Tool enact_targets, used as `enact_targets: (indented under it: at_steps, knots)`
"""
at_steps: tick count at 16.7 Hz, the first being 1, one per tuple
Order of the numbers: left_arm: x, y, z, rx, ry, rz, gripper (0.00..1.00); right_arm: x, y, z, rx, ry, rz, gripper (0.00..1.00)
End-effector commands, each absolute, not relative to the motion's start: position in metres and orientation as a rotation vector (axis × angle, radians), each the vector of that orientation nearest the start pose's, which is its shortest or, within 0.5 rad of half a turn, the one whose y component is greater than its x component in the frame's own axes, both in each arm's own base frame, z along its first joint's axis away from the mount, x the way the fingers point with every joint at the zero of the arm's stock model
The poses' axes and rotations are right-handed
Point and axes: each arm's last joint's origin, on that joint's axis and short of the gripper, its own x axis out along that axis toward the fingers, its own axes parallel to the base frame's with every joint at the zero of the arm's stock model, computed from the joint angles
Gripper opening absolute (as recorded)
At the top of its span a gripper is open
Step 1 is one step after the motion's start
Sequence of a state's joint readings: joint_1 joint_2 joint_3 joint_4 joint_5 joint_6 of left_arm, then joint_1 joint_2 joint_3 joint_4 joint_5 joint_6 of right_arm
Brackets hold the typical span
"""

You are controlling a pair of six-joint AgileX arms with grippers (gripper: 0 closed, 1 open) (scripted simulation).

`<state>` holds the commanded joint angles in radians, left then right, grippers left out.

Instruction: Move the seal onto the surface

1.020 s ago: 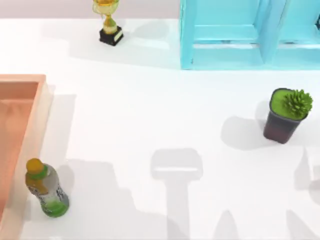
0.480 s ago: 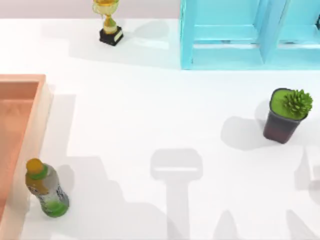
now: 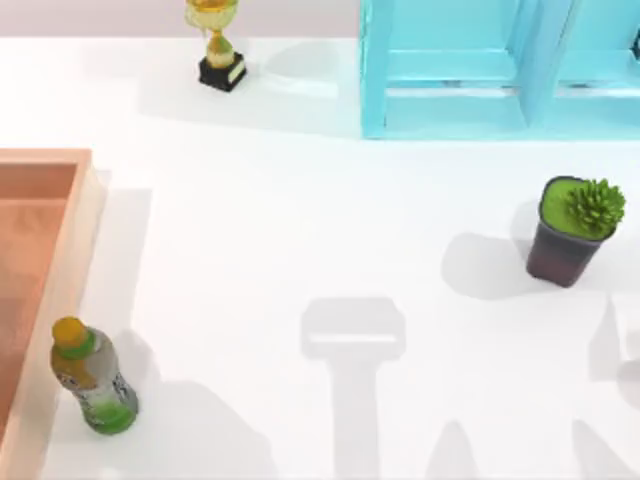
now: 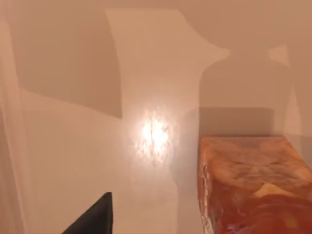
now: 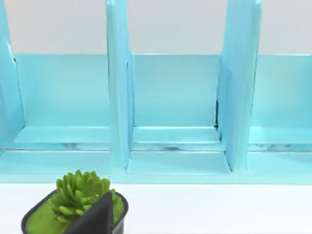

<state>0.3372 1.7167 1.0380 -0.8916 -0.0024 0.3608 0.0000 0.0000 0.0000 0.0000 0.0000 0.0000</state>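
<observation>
The seal [image 4: 248,187] appears close up in the left wrist view as an orange-tan squarish block, standing on the orange-pink floor of the wooden tray [image 4: 97,146]. A dark part of my left gripper [image 4: 95,219] pokes in beside it, apart from the block. The surface [image 3: 300,220] is the wide white tabletop in the top view, with the tray [image 3: 40,260] at its left edge. A dark part of my right gripper [image 5: 97,217] hangs in front of the potted plant [image 5: 73,204], facing the cabinet.
A yellow-orange-capped bottle [image 3: 92,380] lies next to the tray's right wall. A gold trophy [image 3: 218,45] stands at the back, a light blue cabinet [image 3: 500,70] at the back right, and a potted succulent [image 3: 572,230] at the right.
The arm shadow beside the bottle has drawn back toward the front left of the table. The bottle, trophy and plant have stayed put.
</observation>
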Motion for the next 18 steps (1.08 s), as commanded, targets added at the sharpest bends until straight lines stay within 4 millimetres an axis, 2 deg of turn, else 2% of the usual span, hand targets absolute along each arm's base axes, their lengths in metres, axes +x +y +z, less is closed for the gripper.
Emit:
enact_targets:
  at_steps: [4, 8, 18]
  knots:
    - [0.272, 0.097, 0.132, 0.019, 1.571, -0.015, 1.00, 0.106, -0.001, 0.160, 0.000, 0.000, 0.000, 1.00]
    - [0.272, 0.097, 0.131, 0.018, 1.571, -0.014, 1.00, 0.106, -0.001, 0.160, 0.000, 0.000, 0.000, 1.00]
    - [0.272, 0.097, 0.131, 0.018, 1.571, -0.014, 0.25, 0.106, -0.001, 0.160, 0.000, 0.000, 0.000, 1.00]
